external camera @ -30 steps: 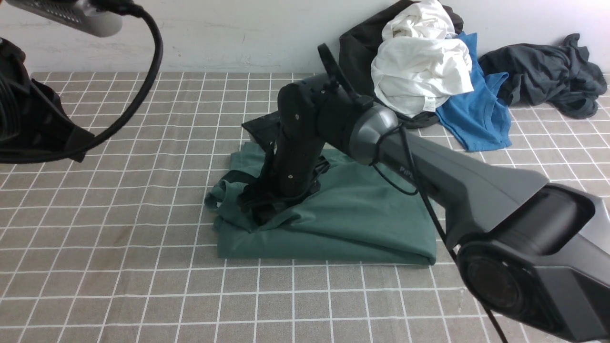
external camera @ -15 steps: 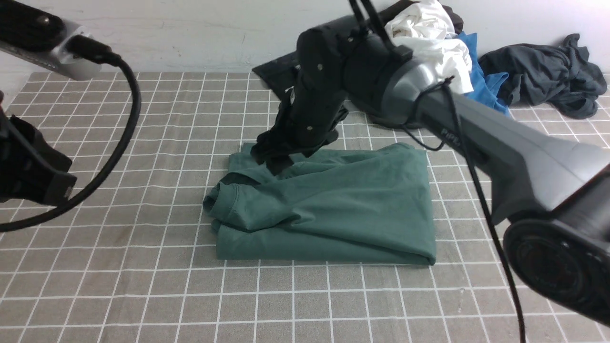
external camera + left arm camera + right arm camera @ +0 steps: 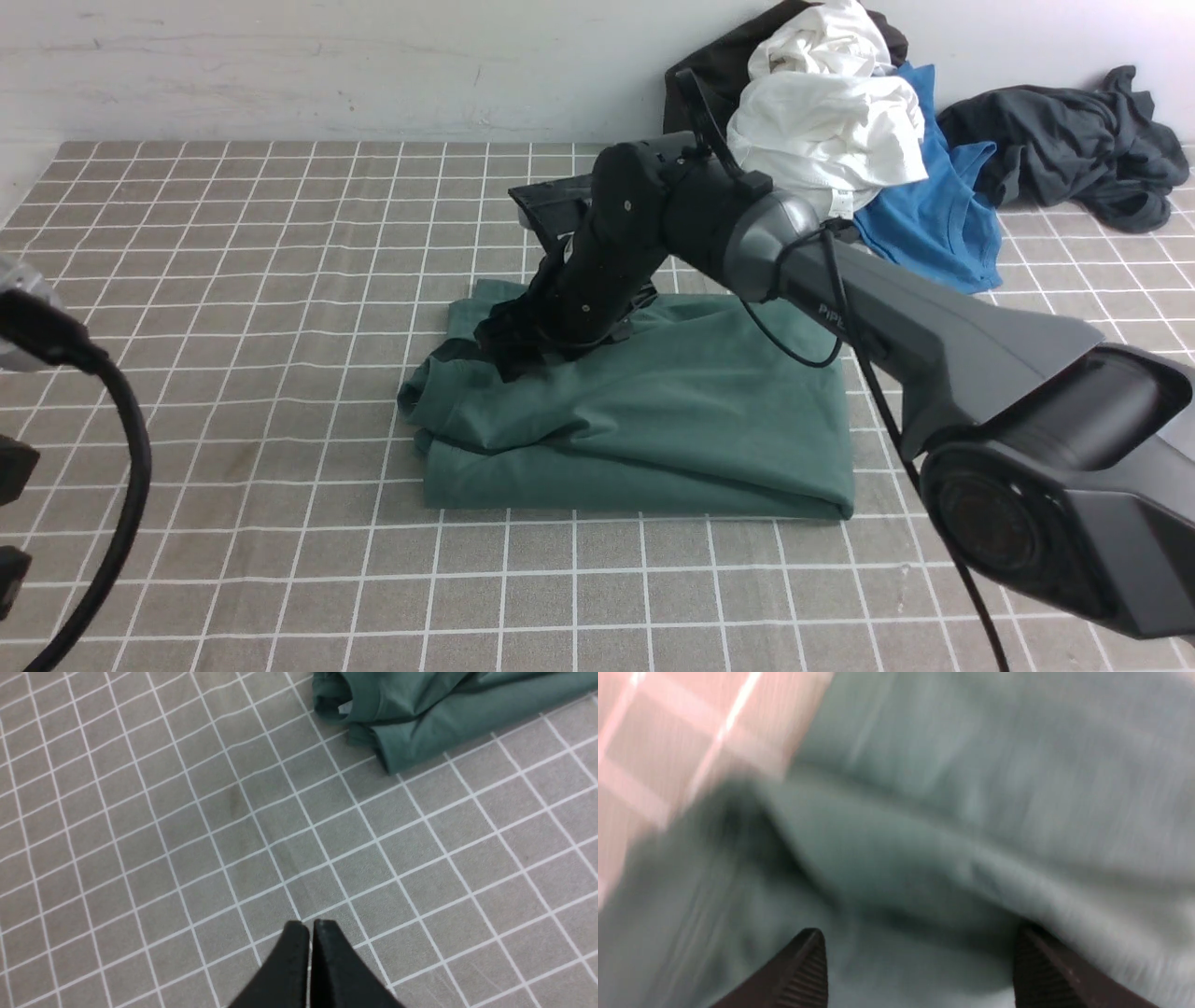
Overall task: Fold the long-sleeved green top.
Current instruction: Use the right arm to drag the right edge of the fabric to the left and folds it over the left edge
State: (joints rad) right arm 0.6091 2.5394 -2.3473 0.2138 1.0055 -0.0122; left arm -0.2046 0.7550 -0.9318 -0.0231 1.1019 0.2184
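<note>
The green long-sleeved top (image 3: 653,420) lies folded into a rough rectangle in the middle of the checked cloth, with its neck and a bunched sleeve at the left end. My right gripper (image 3: 509,350) hangs open just over that left part, jaws wide apart above blurred green fabric (image 3: 924,835), holding nothing. My left gripper (image 3: 309,927) is shut and empty, hovering over bare checked cloth with the top's corner (image 3: 411,728) some way beyond its tips. In the front view only the left arm's cable (image 3: 112,485) and bits of its wrist and gripper show at the left edge.
A heap of clothes lies at the back right against the wall: white garments (image 3: 822,121), a bright blue shirt (image 3: 934,224), and dark grey-black garments (image 3: 1074,140). A black piece (image 3: 551,201) shows behind the right wrist. The grey checked cloth (image 3: 233,327) covers the table.
The right gripper rose and swung back off the top, then came down over its left part again. The left arm withdrew to the lower left, almost out of the front view.
</note>
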